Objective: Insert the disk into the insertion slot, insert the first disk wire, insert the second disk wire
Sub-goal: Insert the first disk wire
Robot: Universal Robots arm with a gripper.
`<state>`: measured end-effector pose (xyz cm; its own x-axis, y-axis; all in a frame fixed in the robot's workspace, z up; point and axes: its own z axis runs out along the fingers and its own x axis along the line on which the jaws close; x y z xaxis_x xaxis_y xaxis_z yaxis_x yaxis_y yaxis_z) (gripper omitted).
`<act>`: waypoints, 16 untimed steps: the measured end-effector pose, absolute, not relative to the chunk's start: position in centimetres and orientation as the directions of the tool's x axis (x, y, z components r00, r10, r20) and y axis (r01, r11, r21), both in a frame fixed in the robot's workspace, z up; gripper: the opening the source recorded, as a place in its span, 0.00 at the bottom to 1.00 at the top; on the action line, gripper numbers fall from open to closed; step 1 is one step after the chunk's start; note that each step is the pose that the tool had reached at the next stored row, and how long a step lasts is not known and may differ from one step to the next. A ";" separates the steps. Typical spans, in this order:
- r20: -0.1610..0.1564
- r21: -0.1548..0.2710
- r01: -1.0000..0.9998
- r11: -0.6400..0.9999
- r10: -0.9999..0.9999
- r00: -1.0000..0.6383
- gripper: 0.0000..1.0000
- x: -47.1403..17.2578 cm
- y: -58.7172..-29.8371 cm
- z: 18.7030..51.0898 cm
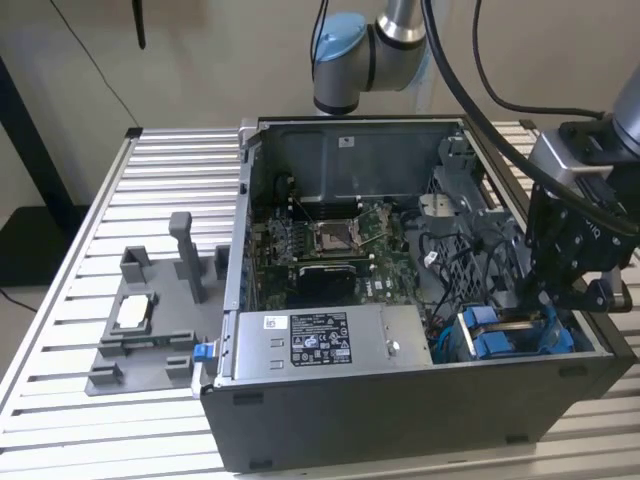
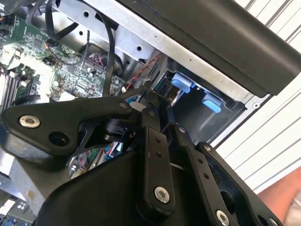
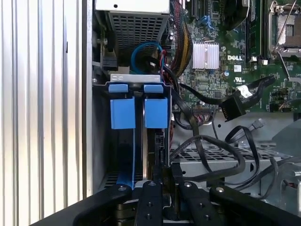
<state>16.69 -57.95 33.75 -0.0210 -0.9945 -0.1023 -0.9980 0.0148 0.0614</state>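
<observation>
Black gripper [image 3: 167,181] fingers pinched on disk wire's plug, beside silver-grey, blue-framed disk [image 3: 155,146], corner bay of black computer case [image 1: 400,420]; slatted aluminium tabletop [image 1: 170,170].

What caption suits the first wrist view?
Black gripper at the disk in its blue plastic carrier, inside the metal drive bay.

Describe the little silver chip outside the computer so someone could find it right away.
At the exterior view's left, beside the open computer case, a grey plastic fixture lies on the slatted table. The chip lies flat in it, the one shiny square piece among matte grey posts.
</observation>
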 end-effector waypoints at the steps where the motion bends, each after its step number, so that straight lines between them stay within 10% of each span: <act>1: -0.103 0.061 -0.998 0.016 -0.994 -0.022 0.19 16.7 -58.0 33.7; 16: -0.106 0.064 -0.998 0.026 -0.994 -0.032 0.27 16.7 -58.1 33.5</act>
